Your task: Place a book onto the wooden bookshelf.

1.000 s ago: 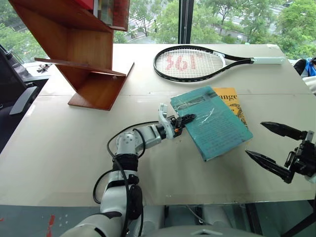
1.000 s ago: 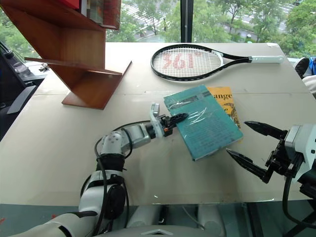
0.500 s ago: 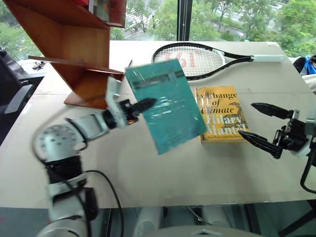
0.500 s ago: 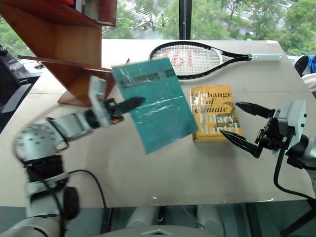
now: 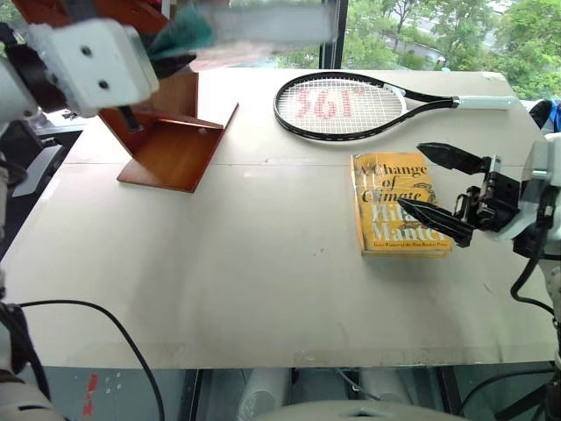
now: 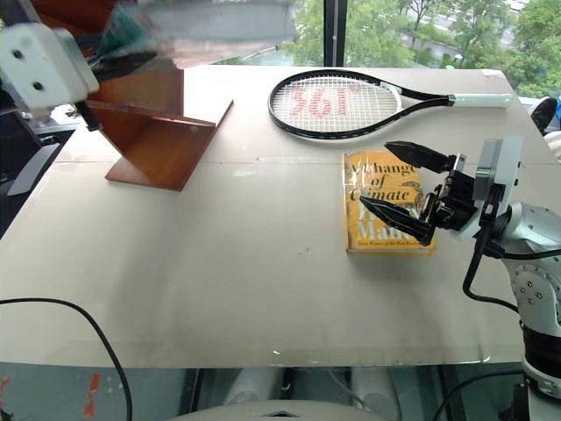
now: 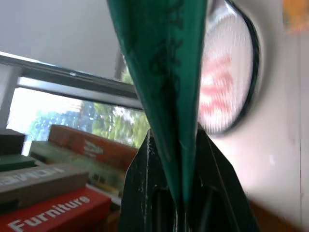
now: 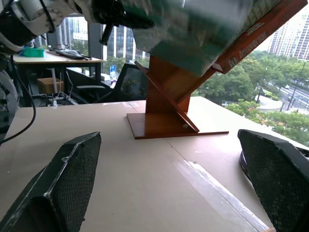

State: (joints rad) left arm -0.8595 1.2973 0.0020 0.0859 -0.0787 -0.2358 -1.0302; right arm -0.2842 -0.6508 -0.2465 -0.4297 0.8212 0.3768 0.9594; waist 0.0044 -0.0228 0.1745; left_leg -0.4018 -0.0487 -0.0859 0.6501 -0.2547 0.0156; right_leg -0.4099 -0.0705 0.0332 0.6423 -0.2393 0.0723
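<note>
In the head views, the pale bench (image 5: 219, 281) has a smooth, matte top. The wooden bookshelf (image 5: 171, 145), reddish-brown and glossy with slanted boards, stands at its far left corner. The left hand (image 5: 171, 53) is raised high in front of the shelf, and it is closed on the book (image 5: 254, 22), which shows as a blurred teal shape at the top edge. A black tennis racket (image 5: 351, 107) with red "361°" on its strings lies at the far side. Near it lies a yellow book (image 5: 396, 203) with the title "A Change of Climate". The right hand (image 5: 438, 189) hovers over the right edge of this book; its two black pointed fingers are spread wide apart, holding nothing.

In the left wrist view, the thin teal book (image 7: 166, 72) is clamped edge-on between the black fingers (image 7: 140, 193). Stacked books (image 7: 53, 193) behind include a red spine that reads "Furniture".

In the right wrist view, two textured black fingers (image 8: 58, 188) stand far apart, and the zigzag shelf (image 8: 166, 108) stands on the bench beyond them.
</note>
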